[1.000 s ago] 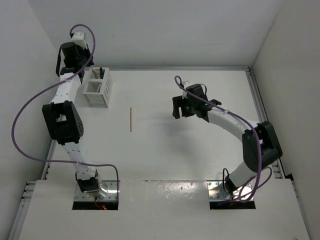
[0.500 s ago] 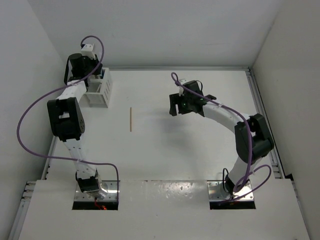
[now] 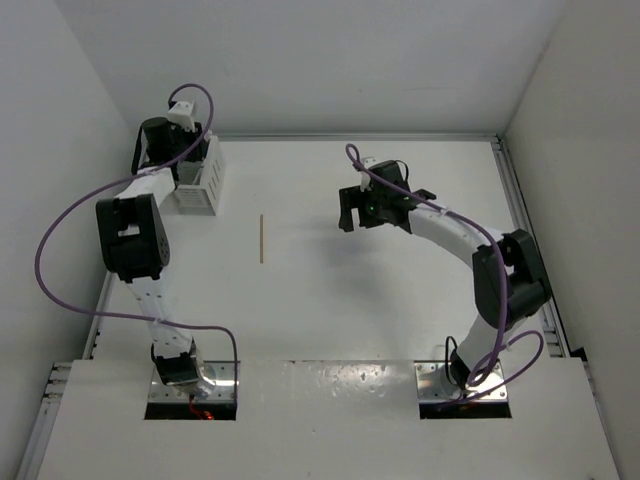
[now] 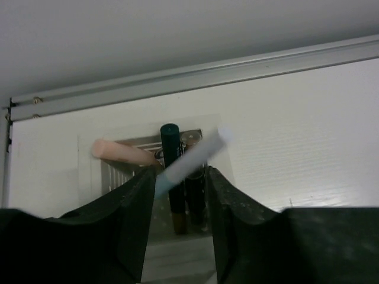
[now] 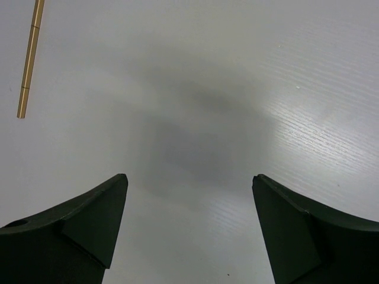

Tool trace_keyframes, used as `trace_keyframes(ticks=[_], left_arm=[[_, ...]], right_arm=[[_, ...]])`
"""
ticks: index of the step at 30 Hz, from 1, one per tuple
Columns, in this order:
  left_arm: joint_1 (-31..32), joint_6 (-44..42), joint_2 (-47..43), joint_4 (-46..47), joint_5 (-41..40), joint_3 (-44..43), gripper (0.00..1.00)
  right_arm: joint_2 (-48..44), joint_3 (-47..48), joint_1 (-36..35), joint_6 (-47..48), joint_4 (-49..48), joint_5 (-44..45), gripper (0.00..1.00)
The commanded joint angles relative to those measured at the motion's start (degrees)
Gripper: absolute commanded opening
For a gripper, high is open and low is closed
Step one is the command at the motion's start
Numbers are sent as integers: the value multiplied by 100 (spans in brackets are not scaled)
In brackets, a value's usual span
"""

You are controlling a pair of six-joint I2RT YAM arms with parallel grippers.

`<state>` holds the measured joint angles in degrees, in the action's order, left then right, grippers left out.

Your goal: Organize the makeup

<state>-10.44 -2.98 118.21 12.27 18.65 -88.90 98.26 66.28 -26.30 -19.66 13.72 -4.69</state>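
- Makeup at left jaws: pale blue stick [image 4: 192, 160] leans tilted between them, centre of left wrist view; jaws partly apart, wider than the stick, no grip evident.
- Black stick [image 4: 170, 148] and pink stick [image 4: 121, 152] sit in the white rack [image 3: 200, 195] just beyond.
- Right jaws: wide apart, holding nothing, above the worktop [image 5: 237, 89].
- Tan stick [image 5: 29, 59] lies on the worktop, upper left of right wrist view.

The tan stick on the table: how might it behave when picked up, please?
The tan stick looks thin and straight, so probably stiff and light. Lying flat on the smooth table, it may roll when nudged.
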Motion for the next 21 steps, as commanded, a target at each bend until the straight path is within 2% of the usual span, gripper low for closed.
trace_keyframes(ticks=[1, 2, 3, 4, 7, 9, 11, 13, 14, 18, 19, 21], left_arm=[[-90, -71, -623, -400, 34, -338, 48], [-90, -71, -755, -566, -167, -408, 54], [-90, -19, -808, -664, -247, -461, 54], [-90, -18, -861, -769, -248, -513, 62], [-90, -18, -1107, -1173, -398, -567, 64], [190, -245, -1282, -1752, -695, -689, 64], [647, -685, -1555, -2613, -924, -690, 59], [954, -826, -1739, -3237, -925, -559, 57], [1112, -766, -1740, -3736, -925, -314, 57], [1860, 314, -1819, -4241, -1241, 627, 57], [1992, 464, -1819, -4242, -1241, 811, 66], [2377, 702, -1741, -4242, -1555, 1251, 67]], right_arm=[[-325, -10, -67, 129, -97, -50, 86], [-342, -19, -76, 173, -115, -41, 88], [-351, -45, -94, 182, -115, -32, 88], [-351, -71, -103, 191, -149, -50, 89], [-421, -176, -120, 199, -263, -120, 89], [-483, -212, -120, 243, -255, -138, 89], [-562, -273, -129, 305, -203, -129, 89], [-623, -361, -138, 305, -89, -76, 89], [-658, -370, -138, 287, -45, -6, 89], [-790, -607, -129, 156, 105, 100, 89], [-852, -738, -129, 155, 114, 100, 89], [-887, -827, -129, 112, 140, 82, 89]])
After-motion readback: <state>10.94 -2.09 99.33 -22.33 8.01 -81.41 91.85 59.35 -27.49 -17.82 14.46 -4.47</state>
